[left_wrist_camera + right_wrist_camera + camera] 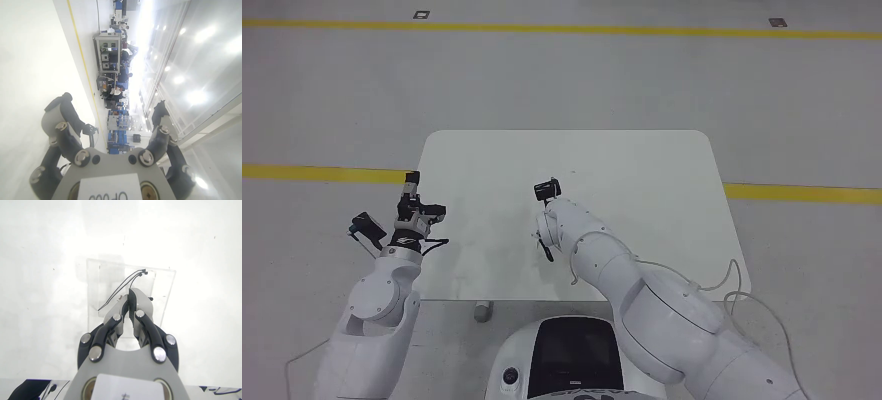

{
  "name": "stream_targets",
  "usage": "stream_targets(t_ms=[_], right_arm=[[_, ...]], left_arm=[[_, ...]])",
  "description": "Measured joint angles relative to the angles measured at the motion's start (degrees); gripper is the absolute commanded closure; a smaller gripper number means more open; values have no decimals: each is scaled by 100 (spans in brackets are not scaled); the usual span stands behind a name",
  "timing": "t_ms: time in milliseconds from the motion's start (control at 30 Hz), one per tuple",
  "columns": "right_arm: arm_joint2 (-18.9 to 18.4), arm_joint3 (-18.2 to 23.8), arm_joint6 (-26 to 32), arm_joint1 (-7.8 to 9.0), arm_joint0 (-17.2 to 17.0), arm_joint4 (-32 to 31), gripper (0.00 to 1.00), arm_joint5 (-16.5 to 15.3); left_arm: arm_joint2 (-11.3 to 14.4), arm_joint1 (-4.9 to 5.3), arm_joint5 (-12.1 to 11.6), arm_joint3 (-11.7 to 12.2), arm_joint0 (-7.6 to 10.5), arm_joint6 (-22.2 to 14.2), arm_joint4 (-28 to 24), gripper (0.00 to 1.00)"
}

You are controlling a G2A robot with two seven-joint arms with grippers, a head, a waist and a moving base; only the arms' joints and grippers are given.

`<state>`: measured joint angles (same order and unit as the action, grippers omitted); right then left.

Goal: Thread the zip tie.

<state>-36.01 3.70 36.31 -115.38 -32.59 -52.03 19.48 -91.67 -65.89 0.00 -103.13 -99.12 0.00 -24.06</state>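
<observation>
- Fingers [133,300] of the right gripper [128,292] are clenched on a zip tie [134,279], mid-desk [642,180].
- The left gripper [112,102] is held spread at the left edge.
- Pick-up is judged underway; a lift is required.

A tray [167,289] on the tabletop [37,275] holds zip ties [122,284], right gripper [129,292] above it; left gripper [113,99] at the left edge.

The counter [642,170] lies bare along its far and right sides, so a hand could come in there unhindered. Near the middle, a clear tray [102,279] is open from above, but its low walls block a sideways reach. The right gripper [129,291] stands over the tray, fingers [122,306] pressed together on a zip tie [134,280], beside loose ties [115,292]. The left gripper [113,98] is at the counter's left edge, with open air between its spread fingers.
</observation>
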Motion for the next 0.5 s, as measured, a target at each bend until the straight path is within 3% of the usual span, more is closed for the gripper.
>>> stream_targets(t_ms=[500], right_arm=[[-58,-94,-190,-7,92,54,100,0]], left_arm=[[0,0,0,0,0,0,0,0]])
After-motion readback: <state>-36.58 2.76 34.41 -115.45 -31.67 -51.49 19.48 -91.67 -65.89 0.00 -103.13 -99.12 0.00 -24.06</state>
